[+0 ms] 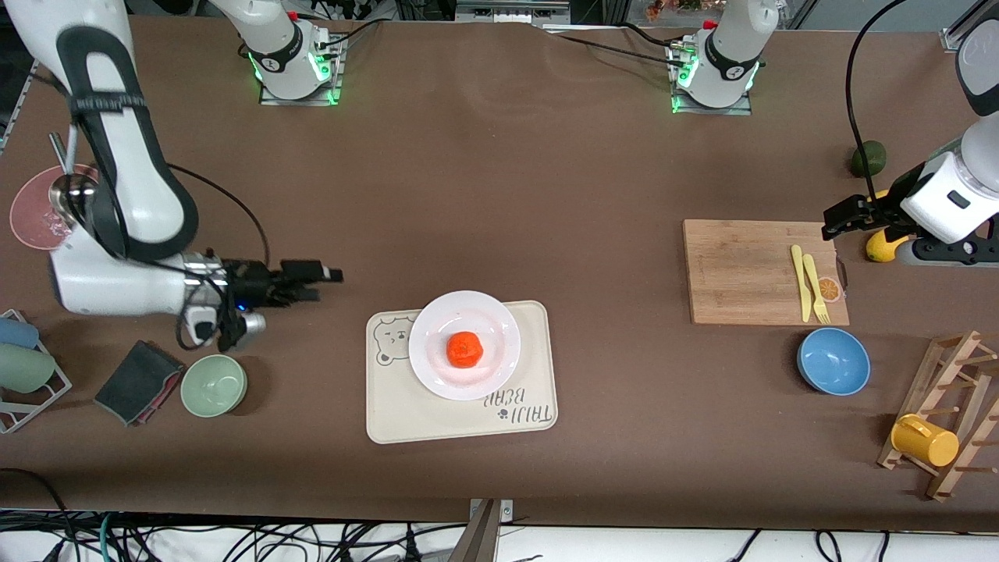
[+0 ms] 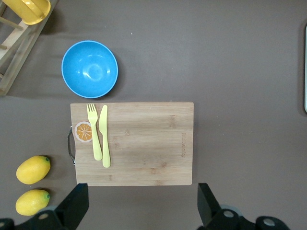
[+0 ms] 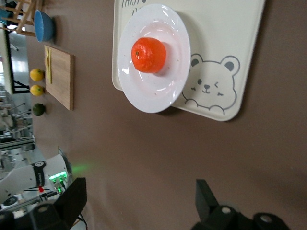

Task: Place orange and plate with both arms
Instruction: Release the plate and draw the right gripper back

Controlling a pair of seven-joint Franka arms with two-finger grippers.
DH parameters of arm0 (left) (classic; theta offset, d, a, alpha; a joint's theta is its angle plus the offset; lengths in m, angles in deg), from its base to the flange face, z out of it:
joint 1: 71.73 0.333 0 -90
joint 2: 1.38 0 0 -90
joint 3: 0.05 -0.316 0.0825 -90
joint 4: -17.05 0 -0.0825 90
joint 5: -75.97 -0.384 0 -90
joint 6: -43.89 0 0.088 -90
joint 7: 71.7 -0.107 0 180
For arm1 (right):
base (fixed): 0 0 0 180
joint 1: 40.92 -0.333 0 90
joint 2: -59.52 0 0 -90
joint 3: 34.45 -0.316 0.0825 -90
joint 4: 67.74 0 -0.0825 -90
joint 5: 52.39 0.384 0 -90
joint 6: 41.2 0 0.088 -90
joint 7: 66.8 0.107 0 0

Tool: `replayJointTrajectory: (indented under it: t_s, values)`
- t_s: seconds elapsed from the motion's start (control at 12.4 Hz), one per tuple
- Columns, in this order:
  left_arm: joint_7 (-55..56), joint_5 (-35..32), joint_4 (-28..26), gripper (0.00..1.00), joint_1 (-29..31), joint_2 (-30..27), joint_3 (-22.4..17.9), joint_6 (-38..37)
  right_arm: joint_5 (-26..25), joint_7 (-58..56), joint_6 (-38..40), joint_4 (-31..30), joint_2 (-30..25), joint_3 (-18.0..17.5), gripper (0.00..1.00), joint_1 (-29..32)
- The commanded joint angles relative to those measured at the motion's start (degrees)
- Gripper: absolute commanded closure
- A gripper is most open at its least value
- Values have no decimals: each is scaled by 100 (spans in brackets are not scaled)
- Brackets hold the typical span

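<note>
Cream tray carries the plate, its rim overhanging, with the orange on it. I judge placing done. My right gripper hangs empty, jaws apart, beside them; left gripper, likewise spread, waits over the board. Next: retract.

Orange: small, bright red-orange, whole, resting at centre of plate. Plate: round, glossy white, upright, on cream bear-printed tray, overhanging its edge.
</note>
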State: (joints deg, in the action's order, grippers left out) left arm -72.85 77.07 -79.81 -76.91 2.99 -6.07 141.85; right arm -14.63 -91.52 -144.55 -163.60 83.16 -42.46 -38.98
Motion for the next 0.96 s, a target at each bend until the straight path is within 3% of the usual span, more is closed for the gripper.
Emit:
replayJointTrajectory:
  t_s: [0.0,0.32,0.56,0.8,0.88]
  values:
    - [-43,57,80,0,-26,21,-23,-40,-1319,502,664,-609,-1367,168,0,-18]
    - [-43,57,80,0,-26,20,-23,-31,-2921,863,1291,-311,-2169,282,0,-18]
    - [-43,57,80,0,-35,20,-23,-40,-3398,1345,1789,-66,-2434,300,0,-18]
    - [-43,57,80,0,-26,21,-23,-40,-4363,1506,2091,602,-2408,247,0,-18]
    - [-43,57,80,0,-26,29,-23,-40,-4348,1479,2021,621,-2390,291,0,-18]
